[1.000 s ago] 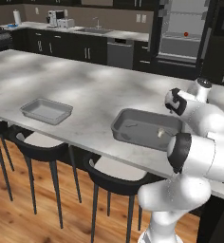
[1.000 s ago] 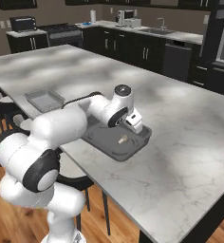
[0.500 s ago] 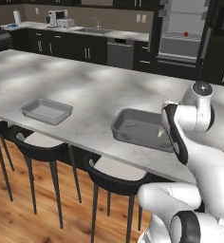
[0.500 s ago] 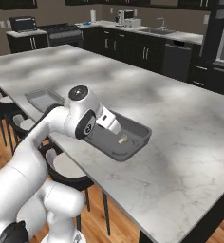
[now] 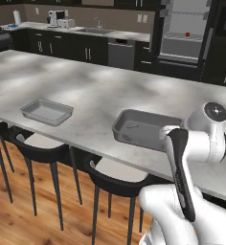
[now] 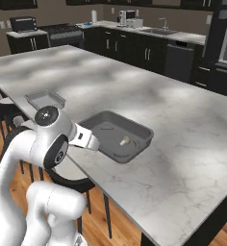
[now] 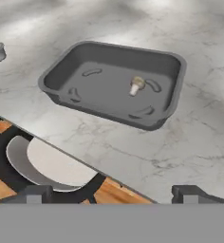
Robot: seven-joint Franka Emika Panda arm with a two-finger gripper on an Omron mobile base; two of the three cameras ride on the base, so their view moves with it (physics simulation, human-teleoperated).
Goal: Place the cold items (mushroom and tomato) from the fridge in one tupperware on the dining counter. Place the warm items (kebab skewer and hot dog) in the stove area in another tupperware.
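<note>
1. The tool (image 7: pixel 112 193) is released: its 2 dark fingertips (image 7: pixel 38 193) stand wide apart at the bottom of the hand view, with nothing between them.
2. In the hand view the tool hangs off the counter (image 7: pixel 190 123) edge, over a bar stool (image 7: pixel 47 163) seat at 7 o'clock.
3. The dark tupperware (image 7: pixel 61 78) sits on the counter near its front edge, at 12 o'clock from the tool in the hand view.
4. The mushroom (image 7: pixel 136 86) lies inside that dark tupperware, tipped on its side, toward the 2 o'clock part of the tray floor in the hand view.
5. In the right base view the mushroom (image 6: pixel 124 141) shows as a small pale piece on the dark tupperware (image 6: pixel 139 130) floor, at 3 o'clock from the white arm (image 6: pixel 53 137).
6. A 2nd, lighter grey tupperware (image 5: pixel 46 111) rests on the counter (image 5: pixel 86 86) well apart from the dark tupperware (image 5: pixel 134 129), at 9 o'clock from it in the left base view. It looks bare inside.
7. In the right base view the lighter tupperware (image 6: pixel 44 99) lies at 10 o'clock from the dark one.
8. A small red round thing, likely the tomato (image 5: pixel 187 34), sits on a shelf of the open fridge (image 5: pixel 182 28) at 1 o'clock in the left base view, far behind the counter.
9. Black bar stools (image 5: pixel 112 179) line the near side of the counter.
</note>
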